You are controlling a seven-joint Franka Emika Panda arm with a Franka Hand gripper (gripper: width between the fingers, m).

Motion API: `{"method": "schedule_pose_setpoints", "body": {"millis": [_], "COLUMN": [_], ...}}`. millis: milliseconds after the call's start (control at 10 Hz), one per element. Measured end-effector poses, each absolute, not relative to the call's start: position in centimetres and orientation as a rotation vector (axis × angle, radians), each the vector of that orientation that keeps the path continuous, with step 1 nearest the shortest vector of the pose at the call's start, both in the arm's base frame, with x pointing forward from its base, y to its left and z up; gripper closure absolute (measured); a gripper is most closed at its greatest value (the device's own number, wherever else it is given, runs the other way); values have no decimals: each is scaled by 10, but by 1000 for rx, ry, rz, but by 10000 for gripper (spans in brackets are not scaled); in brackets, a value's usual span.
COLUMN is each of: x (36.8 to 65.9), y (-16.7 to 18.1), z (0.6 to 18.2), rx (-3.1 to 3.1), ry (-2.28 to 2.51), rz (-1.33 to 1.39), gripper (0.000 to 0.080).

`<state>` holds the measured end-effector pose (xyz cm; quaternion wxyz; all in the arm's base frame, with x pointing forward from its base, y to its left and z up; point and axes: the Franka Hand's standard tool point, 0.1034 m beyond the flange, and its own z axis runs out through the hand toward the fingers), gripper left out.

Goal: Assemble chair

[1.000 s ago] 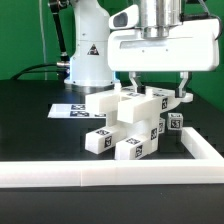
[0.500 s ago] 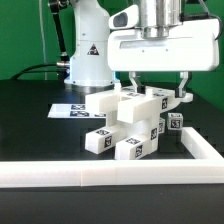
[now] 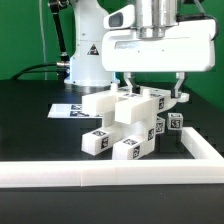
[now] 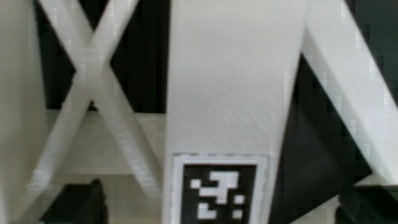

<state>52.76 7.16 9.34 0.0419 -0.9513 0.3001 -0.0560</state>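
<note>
The chair [image 3: 125,125] is a cluster of white blocky pieces with black-and-white tags, standing in the middle of the black table. My gripper [image 3: 153,92] hangs just above its tallest piece. It is open, with one finger [image 3: 127,88] on either side of that piece's top and nothing gripped. In the wrist view a long white panel [image 4: 222,90] with a tag at its near end runs between the jaws. Two crossed white bars [image 4: 89,110] lie beside the panel. The gripper [image 4: 217,205] shows there only as dark fingertips at the frame's edge.
A small tagged white cube [image 3: 176,122] sits just to the exterior view's right of the cluster. The long white border frame [image 3: 110,172] runs along the front and up the right side. The marker board [image 3: 68,110] lies behind the cluster, before the robot base [image 3: 85,55].
The gripper has shifted a little toward the exterior view's left. It stays open. The chair pieces have shifted slightly left too.
</note>
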Motion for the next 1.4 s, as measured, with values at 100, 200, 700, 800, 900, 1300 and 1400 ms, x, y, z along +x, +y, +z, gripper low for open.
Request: {"method": "schedule_pose_setpoints", "body": {"millis": [100, 200, 700, 800, 900, 1300, 1400], "x": [530, 532, 554, 554, 553, 538, 536], "y": [64, 56, 21, 24, 34, 102, 111], "z": [94, 93, 94, 96, 99, 131, 132], "rx": [-2924, -2928, -2967, -2959, -2949, -2992, -2993], "ry": [890, 886, 805, 819, 829, 651, 627], "rz": [-177, -180, -223, -221, -224, -223, -224], "gripper": [151, 150, 151, 150, 150, 150, 150]}}
